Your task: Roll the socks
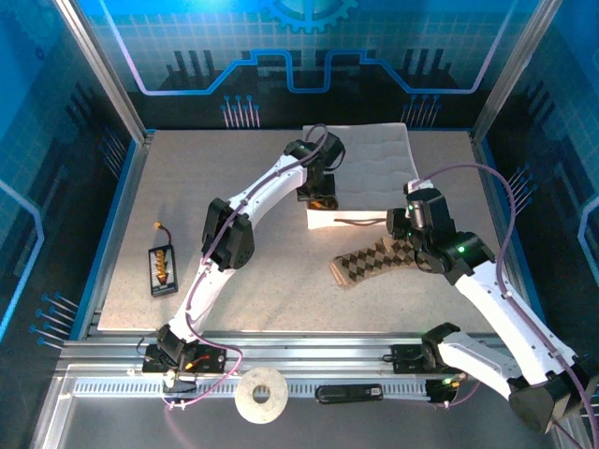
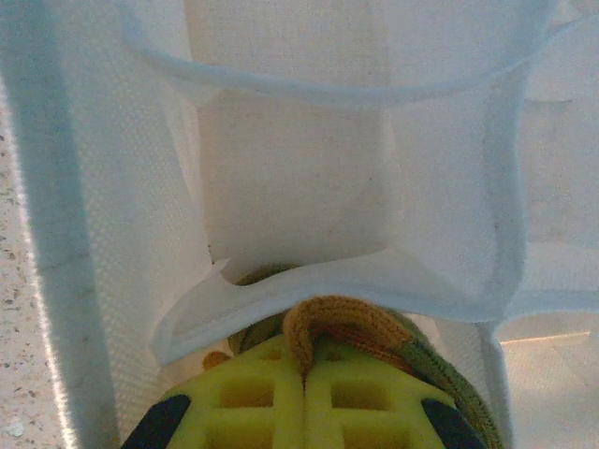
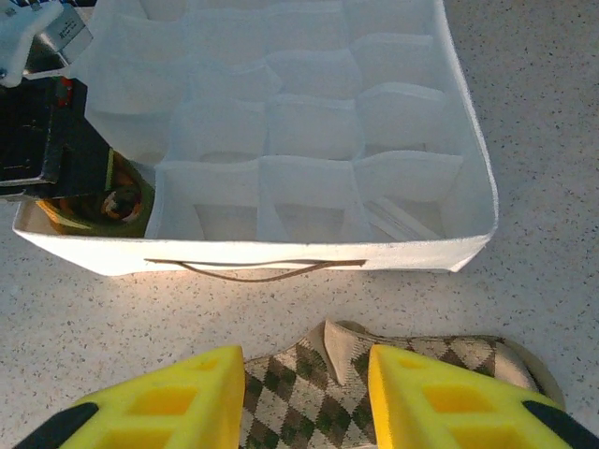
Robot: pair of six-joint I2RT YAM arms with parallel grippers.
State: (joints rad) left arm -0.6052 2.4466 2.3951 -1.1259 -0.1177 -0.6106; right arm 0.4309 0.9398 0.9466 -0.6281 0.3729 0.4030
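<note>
Over that speckled table, your left gripper pinches the green sock in the box, so push deep before releasing; right gripper sits open.

Robot lab: blue-panelled enclosure

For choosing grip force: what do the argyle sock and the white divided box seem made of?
Argyle sock: soft knit fabric, matte; the knit texture is visible. Divided box: probably thin cloth, matte; it has a fine weave, and its walls sag and glow with light.
</note>
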